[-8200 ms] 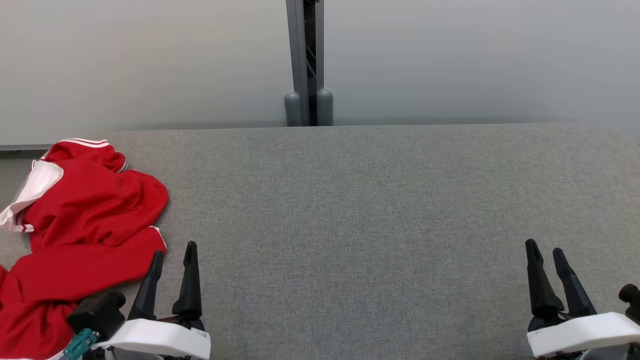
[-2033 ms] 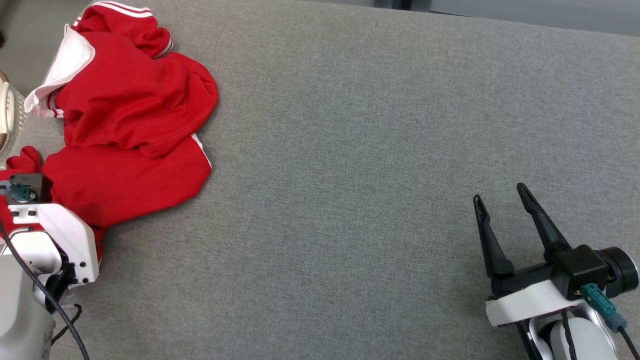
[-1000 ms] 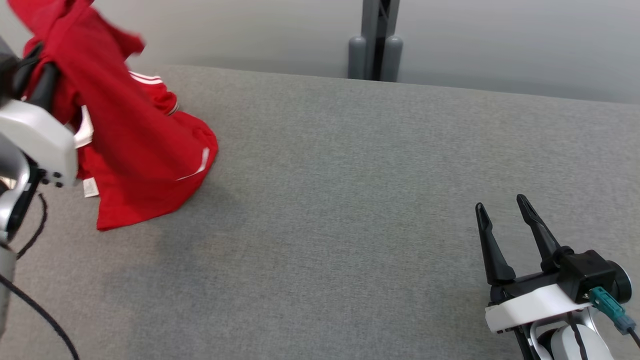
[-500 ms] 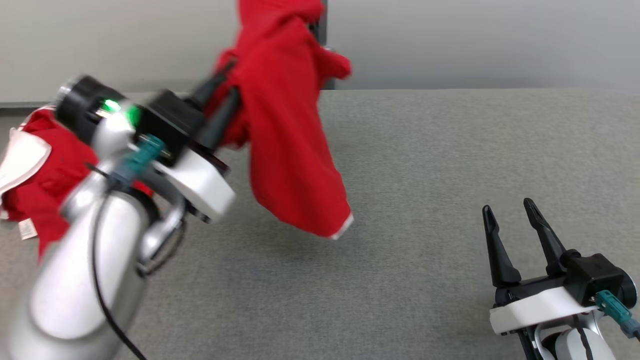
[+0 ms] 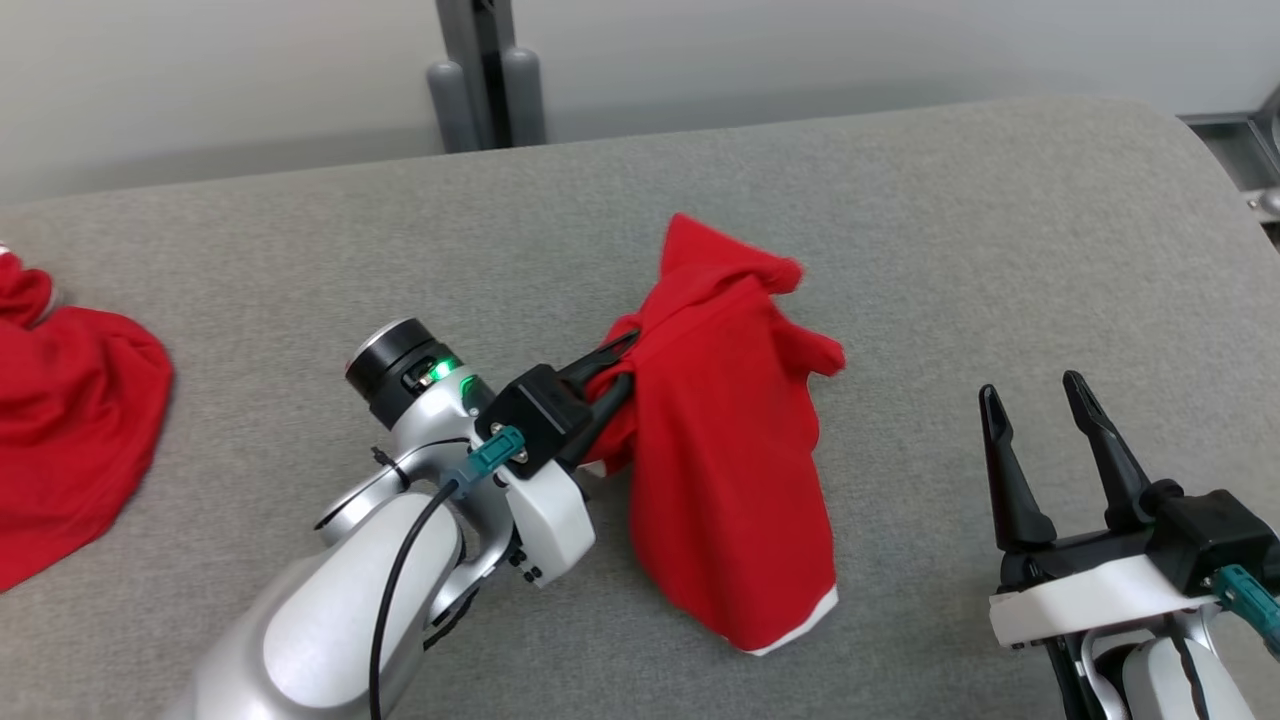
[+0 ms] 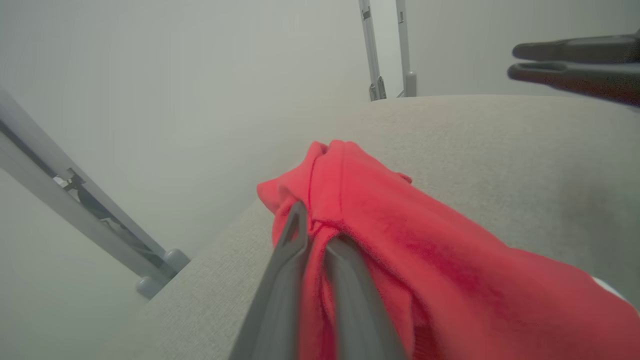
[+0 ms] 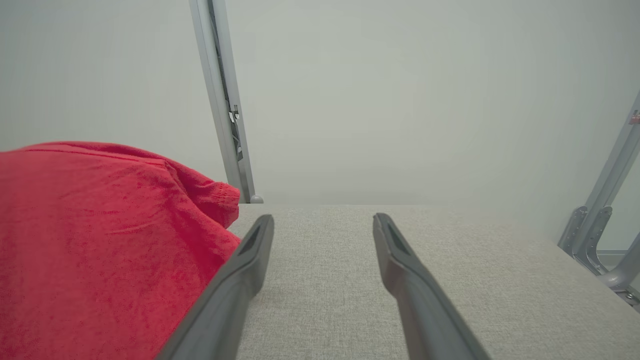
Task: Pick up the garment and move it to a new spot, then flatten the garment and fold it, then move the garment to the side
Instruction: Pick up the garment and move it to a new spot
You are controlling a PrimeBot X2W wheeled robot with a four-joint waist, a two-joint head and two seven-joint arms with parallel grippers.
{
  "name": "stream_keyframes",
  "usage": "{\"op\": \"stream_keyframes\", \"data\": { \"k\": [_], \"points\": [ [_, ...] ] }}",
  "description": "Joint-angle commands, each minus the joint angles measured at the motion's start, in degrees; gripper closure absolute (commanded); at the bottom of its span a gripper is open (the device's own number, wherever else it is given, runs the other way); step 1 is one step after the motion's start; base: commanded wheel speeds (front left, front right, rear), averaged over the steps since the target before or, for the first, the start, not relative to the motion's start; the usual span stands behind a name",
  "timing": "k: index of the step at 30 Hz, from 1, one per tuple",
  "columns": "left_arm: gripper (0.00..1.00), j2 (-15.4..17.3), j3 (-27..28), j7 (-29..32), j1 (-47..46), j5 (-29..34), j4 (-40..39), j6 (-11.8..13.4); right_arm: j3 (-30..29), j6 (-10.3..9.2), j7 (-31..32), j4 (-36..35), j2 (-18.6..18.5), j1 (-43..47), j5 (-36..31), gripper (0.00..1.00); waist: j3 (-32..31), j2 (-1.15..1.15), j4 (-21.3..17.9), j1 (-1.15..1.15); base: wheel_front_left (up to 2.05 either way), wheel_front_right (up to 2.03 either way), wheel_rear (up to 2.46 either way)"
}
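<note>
A red garment (image 5: pixel 730 450) with a white hem edge hangs bunched over the middle of the grey padded table (image 5: pixel 920 210), its lower end down at the surface. My left gripper (image 5: pixel 620 365) is shut on the garment's upper fold, its tips buried in the cloth. In the left wrist view both fingers (image 6: pixel 292 240) pinch the red garment (image 6: pixel 410 235). My right gripper (image 5: pixel 1033 390) stands open and empty at the lower right, a short way right of the garment. The right wrist view has my right gripper (image 7: pixel 324 220) open over bare table, with the garment (image 7: pixel 100 240) at its left.
A second heap of red cloth (image 5: pixel 70 430) lies at the table's left edge. A grey post (image 5: pixel 487 75) stands behind the table against the pale wall. The table's rounded right corner meets a metal frame (image 5: pixel 1250 150). The right gripper's fingers (image 6: pixel 575 65) cross the left wrist view's top right.
My left arm has swung the held garment rightward and down, from high at the back to low over the table's middle. The camera turned too. The right gripper stayed open.
</note>
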Motion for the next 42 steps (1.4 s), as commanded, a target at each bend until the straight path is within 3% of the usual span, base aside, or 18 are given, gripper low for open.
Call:
{"op": "stream_keyframes", "data": {
  "k": [1, 10, 19, 20, 21, 22, 23, 32, 42],
  "points": [
    [1.00, 0.22, -0.20, -0.86, -1.04, 0.15, 1.36, -0.15, -0.16, 0.09, -0.11, -0.16, -0.39, -0.59, 0.42, 0.00, 1.25, 0.00, -1.34, 0.00, 0.00, 0.00, 0.00],
    [1.00, -0.12, -3.74, -9.55, -7.98, 0.55, 20.28, -0.14, -0.38, 0.09, -0.11, -1.25, -0.38, -1.80, 0.70, 0.00, 4.49, 0.00, -4.90, 0.00, 0.00, 0.00, 0.00],
    [1.00, -1.93, -4.68, -12.36, -14.97, -0.66, 33.42, -0.16, 0.38, 0.09, -0.11, -1.30, -0.38, -2.04, 1.26, 0.00, 5.68, 0.00, -6.44, 0.00, 0.00, 0.00, 0.00],
    [0.89, -2.43, -4.50, -12.39, -15.45, -1.48, 35.99, -0.16, 0.51, 0.09, -0.11, -1.17, -0.38, -1.92, 1.25, 0.00, 5.61, 0.00, -6.47, 0.00, 0.00, 0.00, 0.00],
    [0.58, -2.75, -4.36, -12.51, -15.80, -1.98, 37.21, -0.15, 0.50, 0.09, -0.11, -1.11, -0.38, -1.84, 1.22, 0.00, 5.53, 0.00, -6.43, 0.00, 0.00, 0.00, 0.00],
    [0.07, -3.11, -4.11, -12.58, -16.03, -2.55, 38.41, -0.15, 0.49, 0.09, -0.11, -1.06, -0.38, -1.74, 1.19, 0.00, 5.42, 0.00, -6.36, 0.00, 0.00, 0.00, 0.00],
    [0.00, -3.54, -4.12, -12.63, -16.20, -2.86, 39.48, -0.15, 0.50, 0.09, -0.11, -0.98, -0.39, -1.69, 1.18, 0.00, 5.28, 0.00, -6.26, 0.00, 0.00, 0.00, 0.00],
    [0.00, -4.40, -1.58, -13.33, -16.43, -7.25, 44.17, -0.15, 0.01, 0.09, -0.11, -0.27, -0.39, -0.84, 0.89, 0.00, 2.29, 0.00, -3.02, 0.00, 0.00, 0.00, 0.00],
    [0.00, -3.92, 0.97, -13.42, -7.70, -12.75, 38.00, -0.15, -0.90, 0.09, -0.10, 0.06, -0.40, 0.45, 0.76, 0.00, -0.82, 0.00, 0.79, 0.00, 0.00, 0.00, 0.00]
  ]
}}
